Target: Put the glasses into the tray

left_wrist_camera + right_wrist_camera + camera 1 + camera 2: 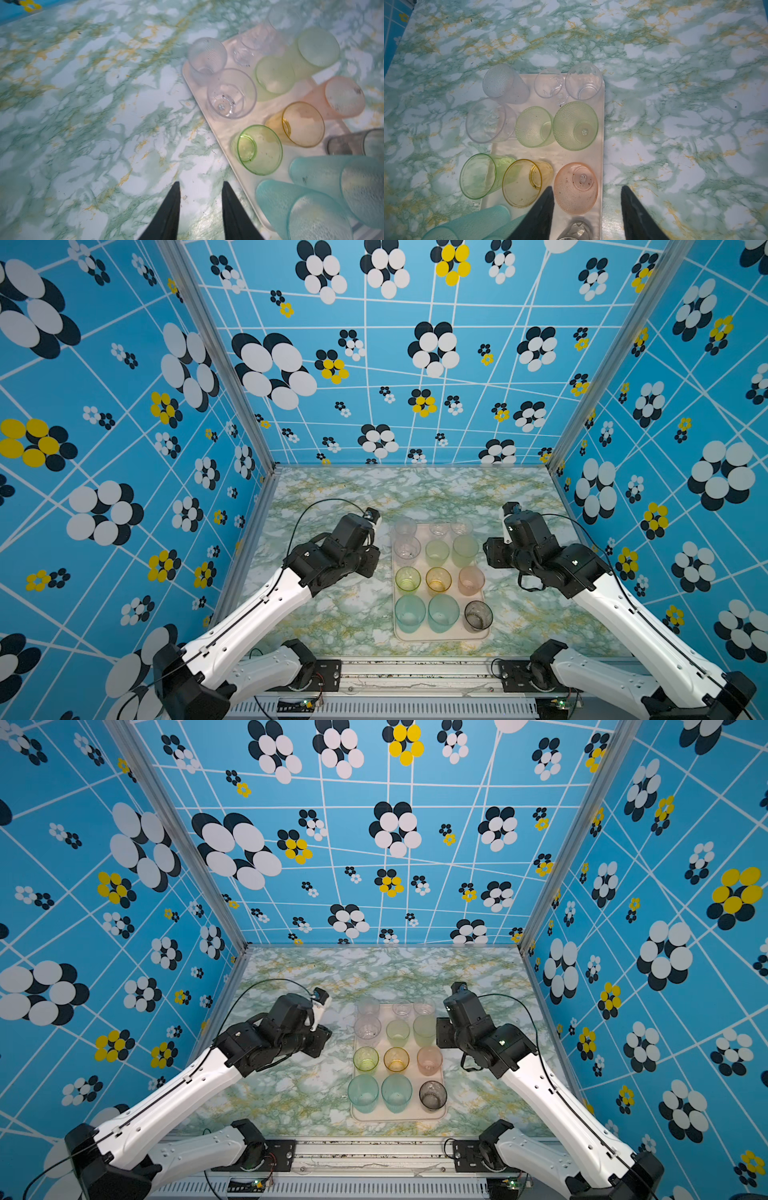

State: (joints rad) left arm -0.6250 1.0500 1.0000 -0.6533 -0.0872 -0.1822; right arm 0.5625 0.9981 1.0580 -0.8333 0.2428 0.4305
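The cream-pink tray (440, 637) (399, 1117) lies right of the table's middle, with several glasses upright in it in rows of three. Clear glasses (405, 526) fill the back, then pale green ones (437, 552), then lime (407, 578), amber (438, 579) and pink (471, 580). Two teal glasses (410, 612) and a smoky one (478, 615) stand in front. My left gripper (201, 182) (372, 562) is open over bare table, left of the tray (228, 133). My right gripper (587, 186) (492, 556) is open at the tray's right rim (571, 153), holding nothing. The pink glass (576, 188) shows beside one finger.
The green-and-white marble table (332, 614) reaches back to the blue flowered walls on three sides. A metal rail (415, 672) with both arm bases runs along the front edge. Black cables (316, 506) loop above each wrist.
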